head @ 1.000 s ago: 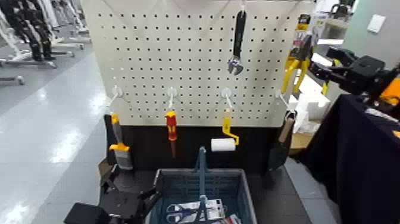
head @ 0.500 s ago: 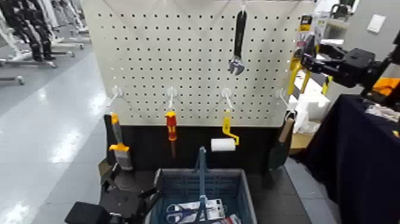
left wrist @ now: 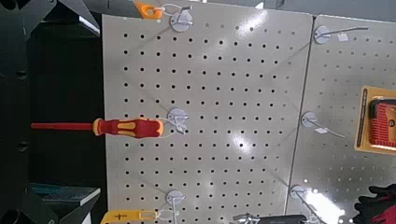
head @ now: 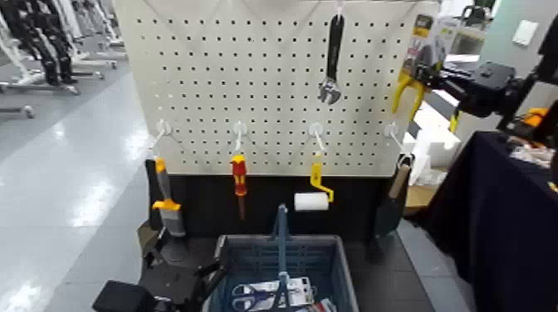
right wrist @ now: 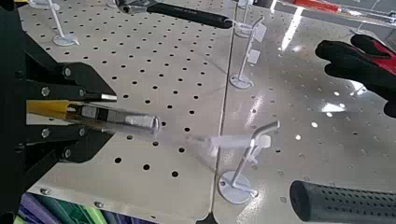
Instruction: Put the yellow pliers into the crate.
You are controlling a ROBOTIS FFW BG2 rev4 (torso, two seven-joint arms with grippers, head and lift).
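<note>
"Pegboard [head: 208, 50], upper right: step?"
"Grasp. Right gripper [head: 423, 74]'s jaws clenched on pliers [head: 402, 90]' card [head: 422, 31], beside board."
"Left gripper [head: 208, 284]?"
"Idle by crate [head: 345, 270]."
"Next?"
"Probably clear the hook [right wrist: 245, 166], then lower pliers into crate."

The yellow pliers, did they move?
Yes. Against the pegboard, the pliers have shifted a little toward the robot's left since a second ago, with the right gripper shut on them.
</note>
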